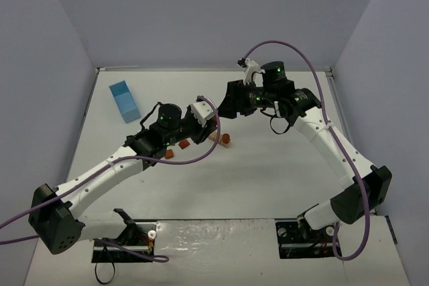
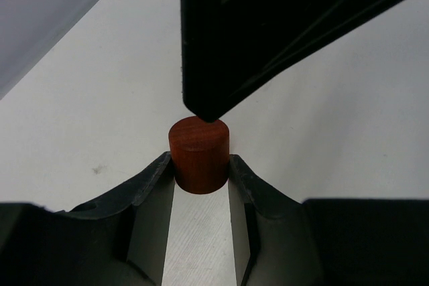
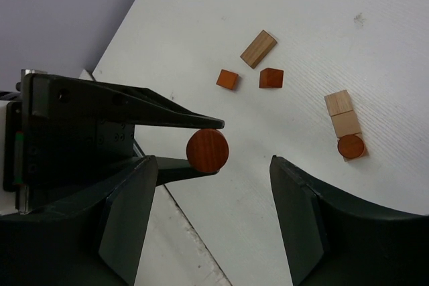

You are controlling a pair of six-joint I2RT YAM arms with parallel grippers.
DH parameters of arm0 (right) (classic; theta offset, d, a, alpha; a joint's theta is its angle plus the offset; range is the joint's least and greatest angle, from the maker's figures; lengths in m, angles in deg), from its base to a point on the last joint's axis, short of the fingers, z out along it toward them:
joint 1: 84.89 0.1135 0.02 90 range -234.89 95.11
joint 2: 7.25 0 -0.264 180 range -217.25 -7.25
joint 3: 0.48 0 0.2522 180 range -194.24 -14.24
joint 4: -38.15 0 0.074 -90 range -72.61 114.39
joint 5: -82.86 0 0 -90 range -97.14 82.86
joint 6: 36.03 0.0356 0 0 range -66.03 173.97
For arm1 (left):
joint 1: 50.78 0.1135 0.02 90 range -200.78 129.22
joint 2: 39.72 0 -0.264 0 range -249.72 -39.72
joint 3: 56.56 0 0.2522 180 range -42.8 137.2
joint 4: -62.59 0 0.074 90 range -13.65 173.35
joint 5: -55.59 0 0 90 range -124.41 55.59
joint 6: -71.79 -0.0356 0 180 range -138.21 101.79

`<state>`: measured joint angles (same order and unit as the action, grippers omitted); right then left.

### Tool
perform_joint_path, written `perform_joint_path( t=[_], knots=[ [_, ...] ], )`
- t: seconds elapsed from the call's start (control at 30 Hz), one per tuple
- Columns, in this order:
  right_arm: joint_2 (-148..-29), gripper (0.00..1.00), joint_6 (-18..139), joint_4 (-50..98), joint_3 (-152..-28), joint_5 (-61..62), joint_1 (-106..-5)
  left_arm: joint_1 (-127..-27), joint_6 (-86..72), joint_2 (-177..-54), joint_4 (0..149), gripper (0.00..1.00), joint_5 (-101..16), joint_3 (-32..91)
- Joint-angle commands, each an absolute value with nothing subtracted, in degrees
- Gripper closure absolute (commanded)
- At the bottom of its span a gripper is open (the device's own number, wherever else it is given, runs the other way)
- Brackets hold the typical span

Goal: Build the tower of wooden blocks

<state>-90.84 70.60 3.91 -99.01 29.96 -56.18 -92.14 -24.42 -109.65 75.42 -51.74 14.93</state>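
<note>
1. Left gripper grasps a reddish-brown cylinder, raised over the worktop's middle.
2. Right gripper stands released, jaws either side of it, not touching.
3. Tan and reddish-brown loose blocks lie scattered on the worktop beneath.

Both arms reach inward and their hands meet tip to tip.

The left arm stretches from its base up and to the right. The left hand has both fingers pressed against the sides of a reddish-brown cylinder block, gripping it right at the fingertips. The right arm rises from its base, bends at the elbow and folds back to the left, with its wrist turned down over the left hand. The right hand has its fingers well apart, one on each side of the block and neither touching its sides. In the left wrist view, a dark tip of it sits at the block's top face.
</note>
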Motion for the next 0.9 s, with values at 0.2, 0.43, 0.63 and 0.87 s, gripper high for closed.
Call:
perform_joint_path(
  t=[0.2,0.43,0.63,0.87],
  knots=[
    [-91.47,0.39,71.52,6.55,-100.95,29.48,-55.34,-93.23,-26.32,-108.4,68.29,0.99,-54.06,18.46],
    [-91.54,0.4,71.29,6.55,-99.66,30.23,-55.27,-93.23,-26.12,-109.33,67.29,0.99,-53.05,18.65],
    [-91.62,0.4,71.39,6.46,-99.06,31.15,-54.94,-93.23,-26.03,-109.74,67.15,0.99,-52.49,19.17],
    [-91.97,0.44,71.28,6.46,-98.62,31.54,-54.41,-93.32,-25.34,-110.53,66.51,0.99,-52.7,19.33]
  ],
)
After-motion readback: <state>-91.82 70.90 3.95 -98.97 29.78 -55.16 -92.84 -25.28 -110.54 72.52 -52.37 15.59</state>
